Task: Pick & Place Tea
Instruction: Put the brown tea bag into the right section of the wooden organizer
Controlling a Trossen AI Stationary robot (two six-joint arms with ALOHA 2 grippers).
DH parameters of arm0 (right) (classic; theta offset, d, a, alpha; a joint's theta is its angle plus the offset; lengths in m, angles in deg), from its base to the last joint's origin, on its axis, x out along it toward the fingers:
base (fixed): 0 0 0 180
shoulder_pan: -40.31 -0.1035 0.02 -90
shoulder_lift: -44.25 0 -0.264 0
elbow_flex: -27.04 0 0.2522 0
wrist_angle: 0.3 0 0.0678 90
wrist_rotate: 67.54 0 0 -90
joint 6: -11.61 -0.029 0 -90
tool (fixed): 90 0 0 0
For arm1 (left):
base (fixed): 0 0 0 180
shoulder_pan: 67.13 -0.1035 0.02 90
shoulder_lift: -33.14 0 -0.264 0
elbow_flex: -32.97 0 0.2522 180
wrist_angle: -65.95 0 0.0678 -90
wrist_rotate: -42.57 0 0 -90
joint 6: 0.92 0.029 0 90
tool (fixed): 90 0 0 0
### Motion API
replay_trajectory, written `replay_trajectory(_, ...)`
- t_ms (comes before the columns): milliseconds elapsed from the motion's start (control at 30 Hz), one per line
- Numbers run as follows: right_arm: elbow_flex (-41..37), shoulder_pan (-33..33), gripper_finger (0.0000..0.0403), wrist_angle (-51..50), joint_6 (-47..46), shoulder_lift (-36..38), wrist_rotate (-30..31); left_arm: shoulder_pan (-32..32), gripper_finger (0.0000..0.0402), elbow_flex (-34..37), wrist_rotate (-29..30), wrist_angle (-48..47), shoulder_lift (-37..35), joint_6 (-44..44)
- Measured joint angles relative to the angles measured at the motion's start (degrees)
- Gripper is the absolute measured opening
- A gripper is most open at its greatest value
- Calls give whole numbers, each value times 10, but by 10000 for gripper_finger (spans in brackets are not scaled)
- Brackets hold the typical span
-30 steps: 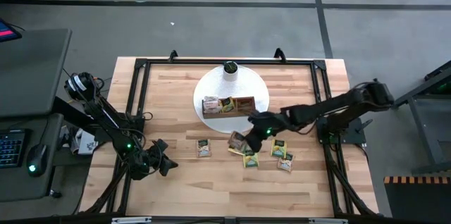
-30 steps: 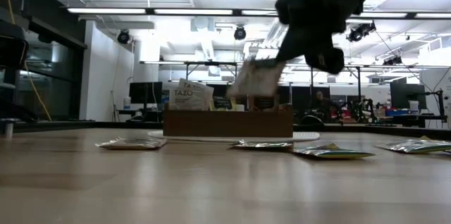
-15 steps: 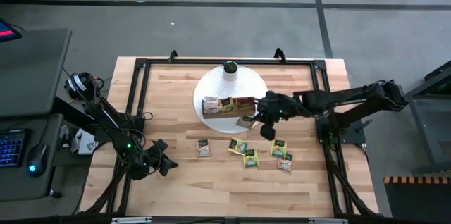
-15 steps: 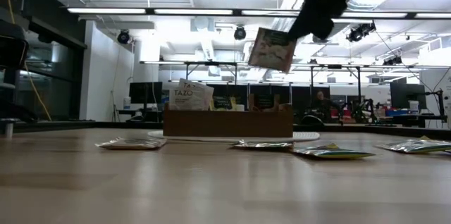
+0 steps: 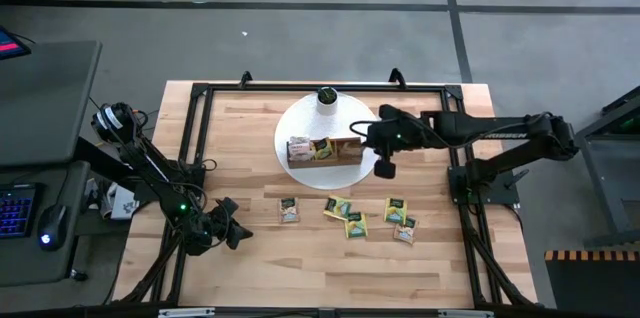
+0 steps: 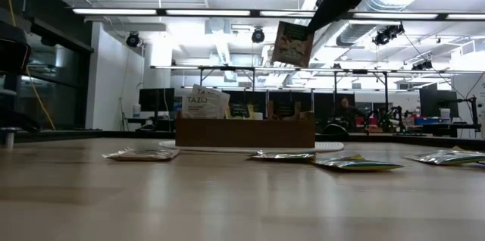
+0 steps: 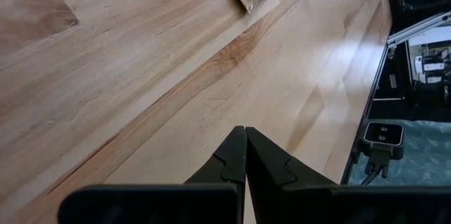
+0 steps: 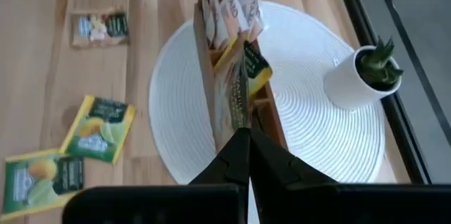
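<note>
Grey concrete floor surrounds a pale wooden table [image 5: 250, 258] bordered by a black frame; the low view shows an open room beyond, with ceiling strip lights and desks carrying monitors.

Held sachet [image 6: 293, 43]: a tan paper packet with green print, hanging edge-down from the right gripper [image 5: 368, 142], whose fingers are closed on its top edge. It is above the right end of the tray, clear of it.

Loose sachets: five lie flat on the table nearer than the mat, a tan one [image 5: 290, 210] at the left, two green-and-yellow ones [image 5: 338, 208] [image 5: 354, 224] just beside each other at centre, and two more [image 5: 396, 208] [image 5: 405, 229] at the right.

Wooden tray [image 5: 325, 150]: it stands on a round white mat [image 5: 300, 123] and holds upright sachets, white ones at its left end and yellow-green ones in the middle. A white pot with a green plant [image 5: 326, 97] stands at the mat's far edge.

Left gripper [image 5: 228, 226]: fingers pressed together, holding nothing, low over the table's near-left area.
</note>
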Motion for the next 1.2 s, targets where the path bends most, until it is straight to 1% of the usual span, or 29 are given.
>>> replay_trajectory(200, -7, 0, 0, -12, 12, -23, -5, 0, 1, 0, 0, 0, 0, -5)
replay_trajectory(367, -7, 0, 0, -6, 39, -75, -20, 0, 1, 0, 0, 0, 0, -8)
replay_trajectory(567, -7, 18, 0, 8, 44, -128, -17, 0, 1, 0, 1, 0, 0, -13)
replay_trajectory(767, -7, 43, 0, 35, 57, -133, -14, 0, 1, 0, 1, 0, 0, -19)
replay_trajectory(900, -7, 61, 0, 34, 70, -133, -29, 0, 1, 0, 1, 0, 0, -19)
replay_trajectory(1067, -7, 79, 0, 36, 87, -133, -32, 0, 1, 0, 1, 0, 0, -20)
replay_trajectory(1200, -7, 88, 0, 38, 90, -139, -50, 0, 1, 0, 1, 0, 0, -20)
